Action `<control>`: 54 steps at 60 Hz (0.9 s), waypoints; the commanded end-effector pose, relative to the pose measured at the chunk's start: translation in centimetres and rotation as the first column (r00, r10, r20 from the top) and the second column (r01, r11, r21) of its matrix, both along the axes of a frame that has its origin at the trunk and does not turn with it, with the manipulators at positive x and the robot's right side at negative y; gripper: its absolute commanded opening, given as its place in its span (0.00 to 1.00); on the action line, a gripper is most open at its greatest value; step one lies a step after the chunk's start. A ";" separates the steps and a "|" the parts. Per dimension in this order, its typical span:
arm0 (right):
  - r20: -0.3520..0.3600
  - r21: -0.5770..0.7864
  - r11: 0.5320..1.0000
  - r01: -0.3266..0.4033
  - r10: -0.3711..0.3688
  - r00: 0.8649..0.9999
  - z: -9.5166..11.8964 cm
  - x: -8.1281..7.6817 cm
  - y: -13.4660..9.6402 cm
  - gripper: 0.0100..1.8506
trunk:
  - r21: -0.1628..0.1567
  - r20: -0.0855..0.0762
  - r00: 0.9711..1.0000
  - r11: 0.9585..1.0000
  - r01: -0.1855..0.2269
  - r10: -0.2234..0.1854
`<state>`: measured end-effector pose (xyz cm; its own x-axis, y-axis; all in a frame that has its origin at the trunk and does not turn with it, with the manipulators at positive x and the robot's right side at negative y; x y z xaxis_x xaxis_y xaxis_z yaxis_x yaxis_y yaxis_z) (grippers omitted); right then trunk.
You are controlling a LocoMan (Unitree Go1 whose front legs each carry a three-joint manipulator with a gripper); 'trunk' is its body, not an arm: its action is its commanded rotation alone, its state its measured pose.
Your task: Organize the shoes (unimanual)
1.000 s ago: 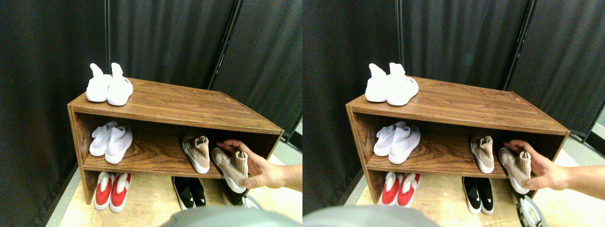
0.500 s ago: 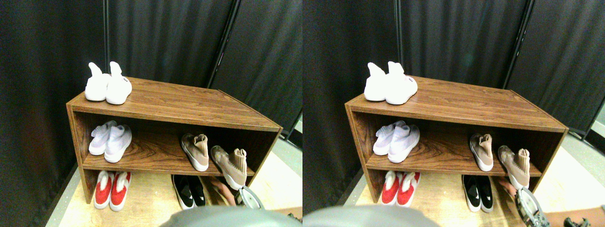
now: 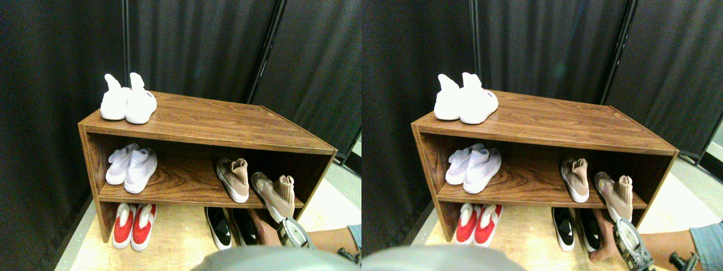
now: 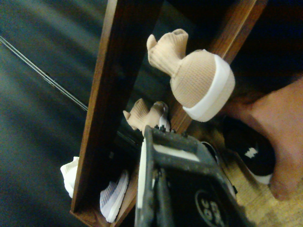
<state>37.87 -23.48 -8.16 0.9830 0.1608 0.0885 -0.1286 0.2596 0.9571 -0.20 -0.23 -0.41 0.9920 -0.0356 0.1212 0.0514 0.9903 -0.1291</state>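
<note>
Two beige shoes with white soles are on the middle shelf, right side. One beige shoe [image 3: 233, 179] sits well in, while the other beige shoe [image 3: 275, 196] [image 4: 201, 80] is angled, its heel over the shelf edge. On the floor below lie two black shoes [image 3: 218, 227], set apart. A person's hand [image 3: 262, 228] [image 4: 279, 137] rests on the right black shoe [image 3: 246, 226] [image 4: 249, 152]. My right gripper [image 3: 293, 233] [image 4: 163, 142] hovers low at the lower right, just below the overhanging beige shoe and touching nothing.
The wooden rack [image 3: 214, 121] stands against dark curtains. An all-white pair [image 3: 127, 101] is on its top, a pale pair [image 3: 131, 169] is at the middle shelf's left, and a red-and-white pair [image 3: 133, 226] is on the floor at left. The person's forearm [image 3: 333, 238] crosses the floor at lower right.
The person's hand let go of the angled beige shoe and dropped to the floor. It now touches the right black shoe, which has shifted right, away from its mate. My gripper shows more.
</note>
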 end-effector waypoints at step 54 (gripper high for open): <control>0.075 -0.035 0.989 0.147 -0.144 0.987 1.3 1.2 -1.2 0.70 | 0.007 -0.017 1.000 1.000 0.013 -0.013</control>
